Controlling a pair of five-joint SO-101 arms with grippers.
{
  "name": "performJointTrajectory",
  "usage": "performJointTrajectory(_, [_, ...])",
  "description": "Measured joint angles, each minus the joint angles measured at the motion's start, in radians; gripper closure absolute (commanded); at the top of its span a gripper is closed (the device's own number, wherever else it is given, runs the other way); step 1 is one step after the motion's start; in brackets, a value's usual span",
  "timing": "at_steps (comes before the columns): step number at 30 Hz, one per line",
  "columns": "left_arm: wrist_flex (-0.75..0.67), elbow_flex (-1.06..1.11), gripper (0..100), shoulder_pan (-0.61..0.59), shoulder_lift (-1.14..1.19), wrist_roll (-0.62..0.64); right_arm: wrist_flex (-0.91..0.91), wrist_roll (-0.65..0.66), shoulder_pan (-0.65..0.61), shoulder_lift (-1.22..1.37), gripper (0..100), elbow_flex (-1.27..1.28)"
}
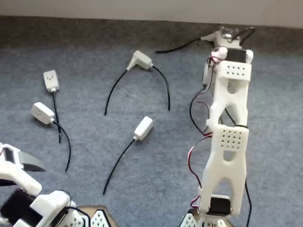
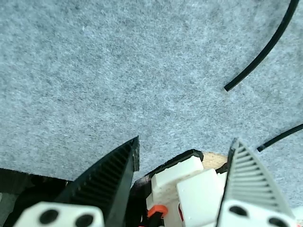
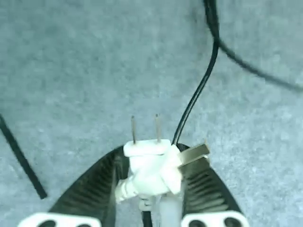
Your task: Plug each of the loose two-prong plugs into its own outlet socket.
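My right gripper [image 3: 157, 158] is shut on a white two-prong plug [image 3: 149, 163]; its two prongs point away from the wrist, over the grey carpet. In the high view this gripper [image 1: 226, 34] is stretched to the far right of the carpet, and the plug's black cable [image 1: 177, 46] trails left. White cabled pieces lie apart on the carpet: one with two slots [image 1: 51, 80], one below it [image 1: 42, 113], an angled one [image 1: 141, 60] and one in the middle [image 1: 143, 127]. My left gripper [image 2: 185, 141] hangs open and empty at the near left [image 1: 28, 164].
Loose black cables [image 1: 66, 146] curve across the carpet from each white piece. Two cable ends [image 2: 228, 87] lie near my left gripper. The carpet's far edge meets a pale wall [image 1: 142, 9]. The right arm's white links [image 1: 229, 137] span the right side.
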Motion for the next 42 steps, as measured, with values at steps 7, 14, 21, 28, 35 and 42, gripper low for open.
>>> performJointTrajectory(7, [0.0, 0.0, 70, 0.0, 0.0, 0.0, 0.005, 0.008, -0.12, 0.0, 95.0, -0.198])
performJointTrajectory(14, [-0.032, 0.0, 70, -0.002, 0.0, 0.0, 0.005, 0.008, -0.345, -0.084, 95.0, -0.201])
performJointTrajectory(21, [-0.091, 0.0, 70, -0.092, 0.0, 0.0, -0.011, 0.008, -0.628, -0.118, 95.0, -0.203])
performJointTrajectory(28, [-0.213, 0.0, 70, -0.216, 0.0, 0.0, -0.279, 0.008, -0.839, -0.118, 94.7, -0.02])
performJointTrajectory(35, [-0.262, 0.0, 70, -0.226, 0.0, 0.0, -0.568, 0.008, -0.941, -0.117, 69.8, 0.087])
performJointTrajectory(42, [-0.262, 0.0, 70, -0.226, 0.0, 0.0, -0.651, -0.121, -0.937, -0.118, 64.2, 0.127])
